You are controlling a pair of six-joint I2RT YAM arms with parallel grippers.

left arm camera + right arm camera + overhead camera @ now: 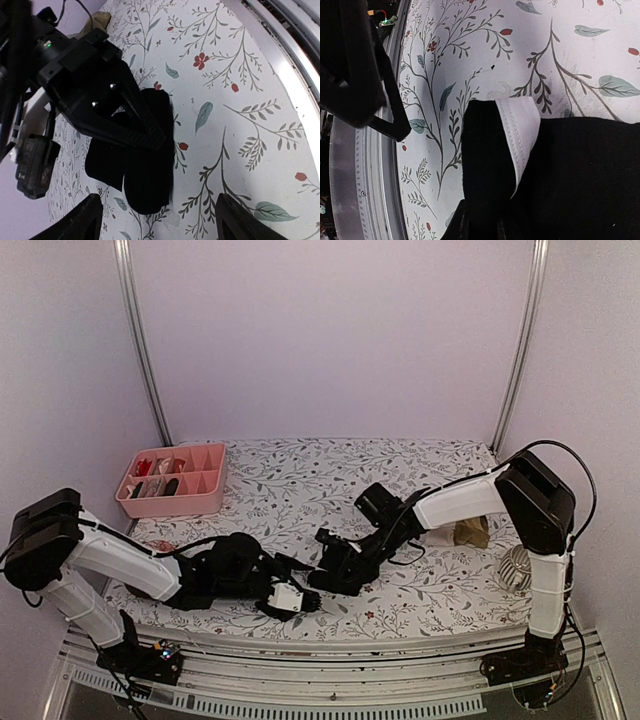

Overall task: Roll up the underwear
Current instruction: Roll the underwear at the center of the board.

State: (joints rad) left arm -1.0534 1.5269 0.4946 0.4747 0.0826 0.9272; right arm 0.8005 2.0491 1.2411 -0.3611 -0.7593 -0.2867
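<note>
your right claw (480, 227) clenched on the black underwear (145, 180), far right of the pink tray (175, 505), mostly hidden from above, your left claw (160, 217) spread wide and empty, tan underwear (470, 532) farther right of the tray, half hidden, details unclear

Table (300, 470): white cover printed with grey vines and red flowers, metal rail along near edge. Far left: pink tray (205, 502), divided into compartments, small items in left ones. Near centre: black underwear (145, 185) lying on cover, 1 corner of white trim (520, 125) turned over. Right side: tan underwear (470, 532), crumpled; white ribbed object (517, 568) just nearer, by right edge.
</note>
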